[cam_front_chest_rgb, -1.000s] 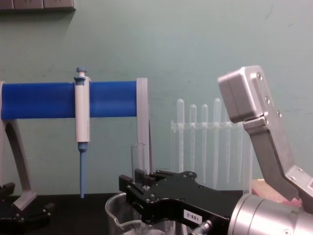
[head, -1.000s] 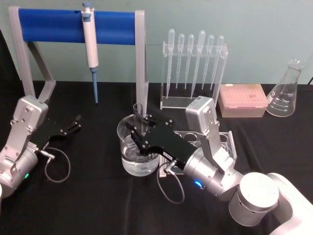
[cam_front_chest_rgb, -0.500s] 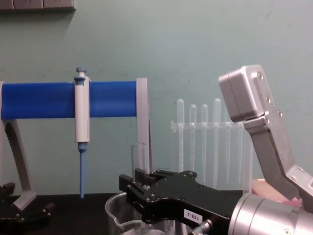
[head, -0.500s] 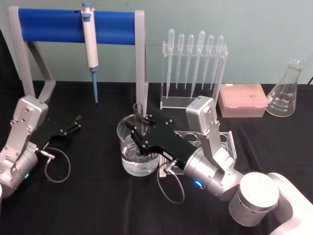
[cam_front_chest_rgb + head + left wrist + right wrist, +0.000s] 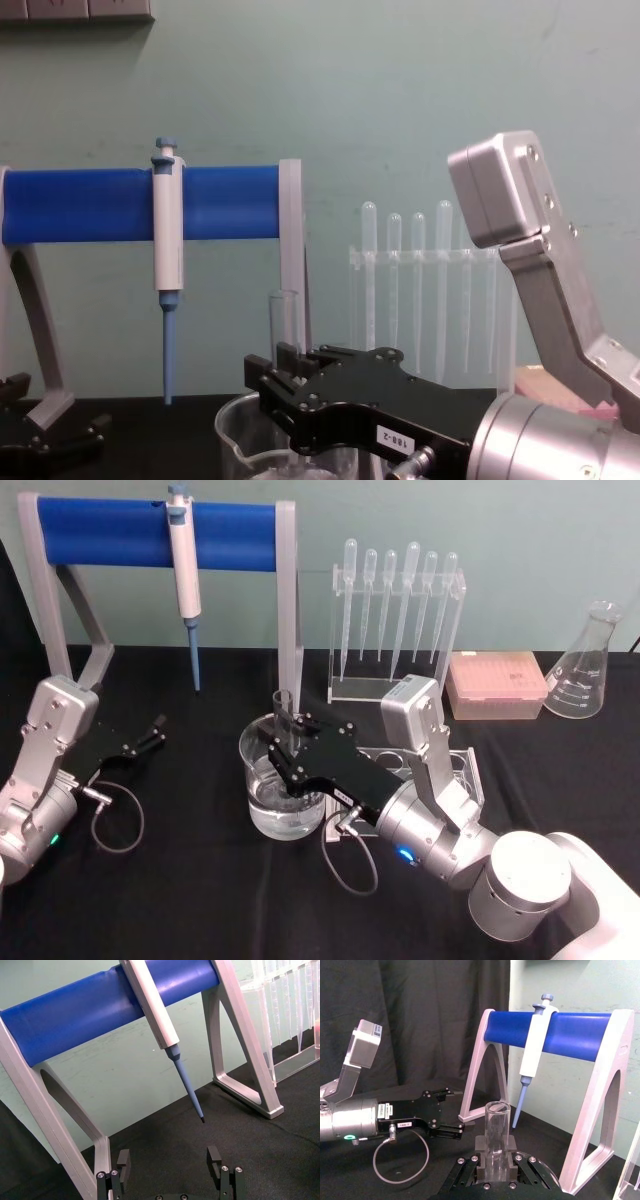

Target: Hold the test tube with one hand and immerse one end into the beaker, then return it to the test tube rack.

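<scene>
Test tube [image 5: 497, 1127] clamped by right gripper [image 5: 496, 1160]; head view: end in beaker [image 5: 256, 770]; left gripper [image 5: 169, 1158] open.

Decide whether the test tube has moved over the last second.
No. The test tube, clamped in the right gripper at the beaker, keeps its place against the grey stand post.

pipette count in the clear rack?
6 pipettes hang side by side in the clear rack at the back of the table, from the leftmost to the rightmost, right of the blue stand. None looks hidden.
</scene>
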Robot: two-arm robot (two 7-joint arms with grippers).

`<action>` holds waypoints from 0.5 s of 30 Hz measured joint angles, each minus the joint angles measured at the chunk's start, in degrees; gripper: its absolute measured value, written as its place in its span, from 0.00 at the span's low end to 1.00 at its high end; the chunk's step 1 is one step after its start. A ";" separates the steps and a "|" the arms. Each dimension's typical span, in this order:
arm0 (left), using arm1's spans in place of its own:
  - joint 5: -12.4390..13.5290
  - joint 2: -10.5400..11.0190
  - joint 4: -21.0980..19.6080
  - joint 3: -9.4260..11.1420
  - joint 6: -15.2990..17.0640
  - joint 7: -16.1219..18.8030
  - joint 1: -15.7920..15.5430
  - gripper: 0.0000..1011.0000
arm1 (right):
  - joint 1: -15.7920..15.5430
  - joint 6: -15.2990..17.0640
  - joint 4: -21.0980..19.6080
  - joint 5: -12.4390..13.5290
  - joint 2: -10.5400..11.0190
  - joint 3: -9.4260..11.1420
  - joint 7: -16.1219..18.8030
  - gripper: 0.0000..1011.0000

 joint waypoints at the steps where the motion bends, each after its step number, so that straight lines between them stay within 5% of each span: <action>1: 0.00 0.00 0.00 0.00 0.00 0.00 0.00 0.99 | 0.00 0.00 0.00 0.00 0.00 0.00 0.00 0.23; 15: 0.00 0.00 0.00 0.00 0.00 0.00 0.00 0.99 | 0.00 0.05 -0.01 0.00 0.00 0.00 -0.08 0.23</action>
